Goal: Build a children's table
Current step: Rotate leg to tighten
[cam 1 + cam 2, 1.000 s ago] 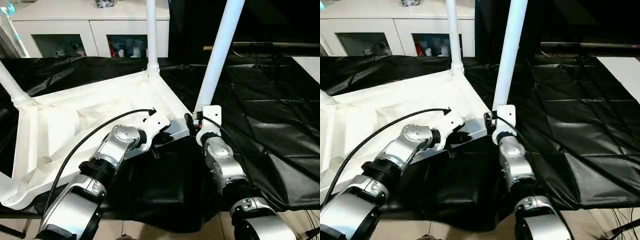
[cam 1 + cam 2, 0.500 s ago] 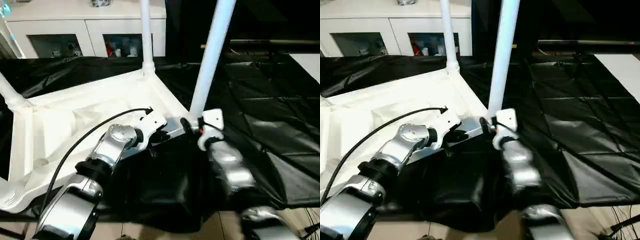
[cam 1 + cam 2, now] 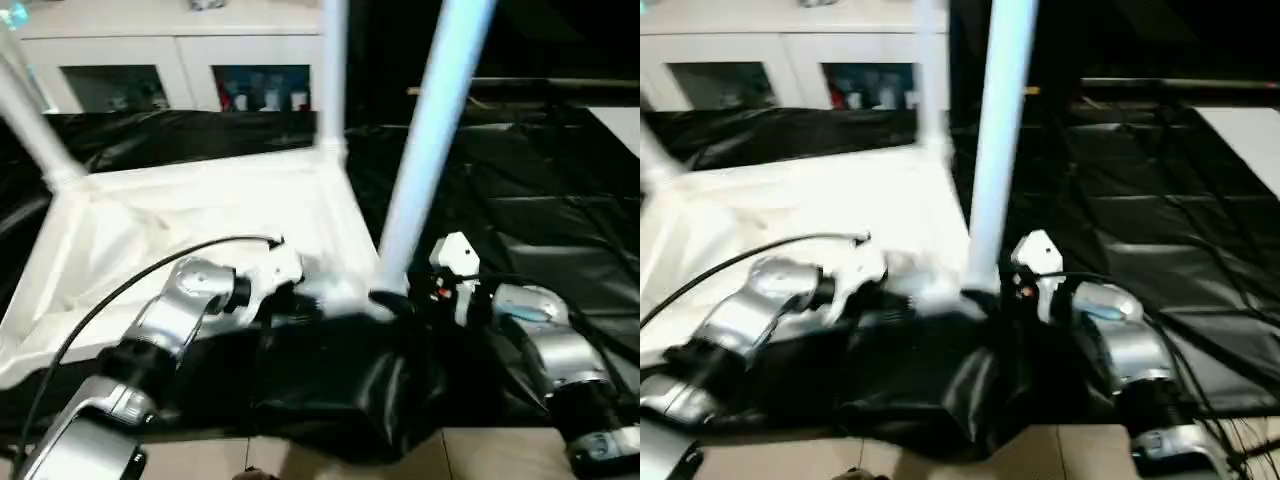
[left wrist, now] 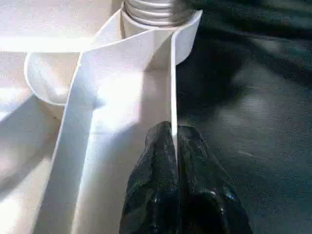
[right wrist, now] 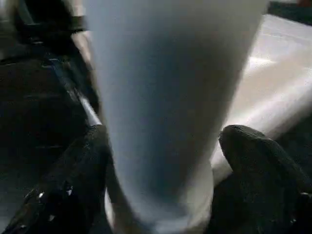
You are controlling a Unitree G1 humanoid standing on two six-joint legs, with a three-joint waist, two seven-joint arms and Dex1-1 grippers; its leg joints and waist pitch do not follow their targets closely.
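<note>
The white tabletop (image 3: 200, 210) lies upside down on black sheeting, with its legs pointing up. The near right leg (image 3: 430, 150) stands in its corner socket. Another leg (image 3: 333, 70) rises at the far corner, and a third (image 3: 30, 120) at the far left. My left gripper (image 3: 300, 292) is shut on the thin raised rim (image 4: 171, 87) just short of that near socket. The right gripper (image 3: 395, 300) holds the near right leg at its base. One finger (image 5: 73, 180) presses each side of it.
Black sheeting (image 3: 540, 180) covers the work surface and hangs bunched over the near edge between my arms. A white cabinet with glass doors (image 3: 150, 50) stands behind. Pale floor (image 3: 480, 450) shows below the near edge.
The view has shifted. My right forearm has swung from in front of the leg to its right side, still at the base. The left gripper stays on the rim.
</note>
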